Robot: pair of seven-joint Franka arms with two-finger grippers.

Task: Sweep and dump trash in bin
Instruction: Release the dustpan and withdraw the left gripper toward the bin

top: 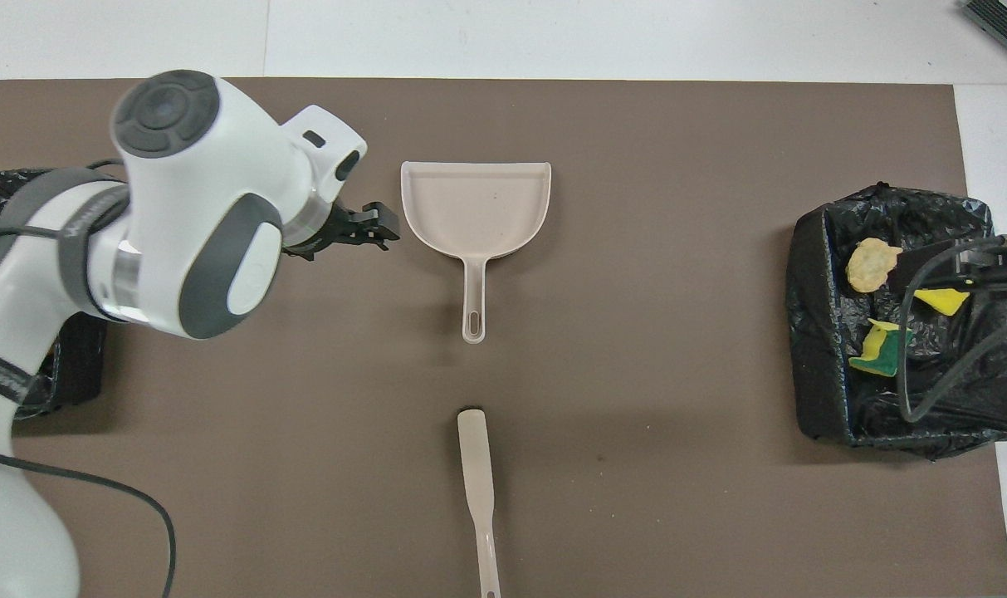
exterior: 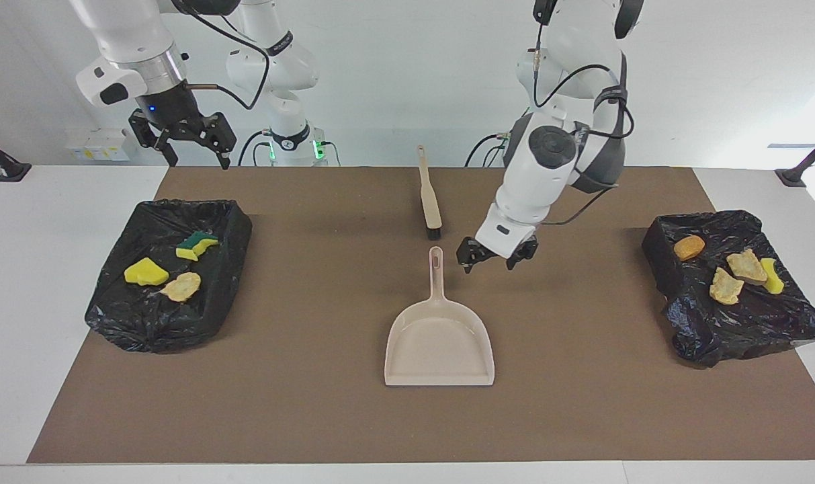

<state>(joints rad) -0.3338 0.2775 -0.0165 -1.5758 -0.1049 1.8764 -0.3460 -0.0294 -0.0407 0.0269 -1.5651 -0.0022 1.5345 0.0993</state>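
Here, both bins hold trash; the dustpan lies free at centre.
In the facing view, left to right: right gripper (exterior: 193, 139) wide, empty, upper left; three scraps (exterior: 163, 271) in the bin (exterior: 145, 316) below; brush (exterior: 430, 200); dustpan (exterior: 439, 336); left gripper (exterior: 496, 255) wide, empty, over the mat (exterior: 299, 403); four scraps (exterior: 733, 269) in the right-edge bin (exterior: 736, 323).

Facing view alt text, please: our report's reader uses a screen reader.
An empty beige dustpan lies mid-table, the left claw open above the mat beside its handle. A brush lies nearer the robots; trash scraps sit in both black-lined bins.
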